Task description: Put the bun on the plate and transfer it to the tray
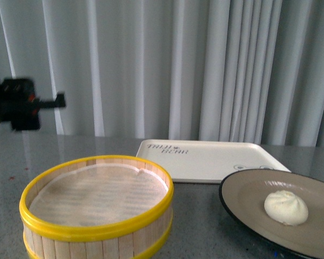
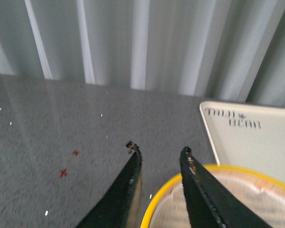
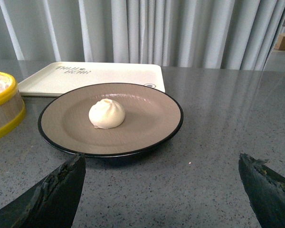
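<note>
The cream-white bun (image 1: 285,207) sits on the beige-grey, black-rimmed plate (image 1: 248,197) at the front right of the table. The right wrist view shows the bun (image 3: 107,113) on the plate (image 3: 147,118) too. The cream tray (image 1: 205,159) with BEAR lettering lies behind the plate and is empty; it also shows in the right wrist view (image 3: 114,76) and the left wrist view (image 2: 256,142). My right gripper (image 3: 161,164) is open wide, just in front of the plate's near rim, touching nothing. My left gripper (image 2: 159,151) is open and empty, above the steamer basket's edge. Part of the left arm (image 1: 16,102) shows high at the far left.
An empty yellow-rimmed wooden steamer basket (image 1: 97,208) with a white liner stands at the front left; it also shows in the left wrist view (image 2: 218,199) and the right wrist view (image 3: 2,102). Grey speckled tabletop (image 1: 205,226). White curtains hang behind the table.
</note>
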{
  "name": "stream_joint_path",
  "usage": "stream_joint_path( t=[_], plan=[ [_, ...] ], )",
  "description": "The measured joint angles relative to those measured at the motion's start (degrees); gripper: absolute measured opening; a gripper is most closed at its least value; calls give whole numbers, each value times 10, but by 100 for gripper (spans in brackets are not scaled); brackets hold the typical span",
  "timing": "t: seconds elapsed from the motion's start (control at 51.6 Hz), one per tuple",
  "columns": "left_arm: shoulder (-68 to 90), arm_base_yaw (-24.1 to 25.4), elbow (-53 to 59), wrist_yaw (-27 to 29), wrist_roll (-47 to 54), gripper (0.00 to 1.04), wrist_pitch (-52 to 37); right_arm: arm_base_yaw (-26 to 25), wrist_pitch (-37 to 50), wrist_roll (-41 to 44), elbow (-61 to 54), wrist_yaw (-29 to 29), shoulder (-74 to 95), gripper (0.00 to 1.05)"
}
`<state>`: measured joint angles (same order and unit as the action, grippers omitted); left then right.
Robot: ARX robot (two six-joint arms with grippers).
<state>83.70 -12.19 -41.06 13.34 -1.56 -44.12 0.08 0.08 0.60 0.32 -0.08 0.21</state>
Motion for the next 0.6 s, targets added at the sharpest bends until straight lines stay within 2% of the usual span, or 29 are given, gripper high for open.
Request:
stream_joint_path(
  t=[0.136, 0.368, 0.6],
  plan=[
    [-43, 11, 91, -31, 5, 4, -26, 0, 0, 0, 0, 0, 0, 96],
    [-148, 52, 222, -61, 11, 4, -54, 0, 0, 0, 0, 0, 0, 96],
    [-258, 79, 313, -90, 11, 4, -37, 0, 0, 0, 0, 0, 0, 96]
  ],
)
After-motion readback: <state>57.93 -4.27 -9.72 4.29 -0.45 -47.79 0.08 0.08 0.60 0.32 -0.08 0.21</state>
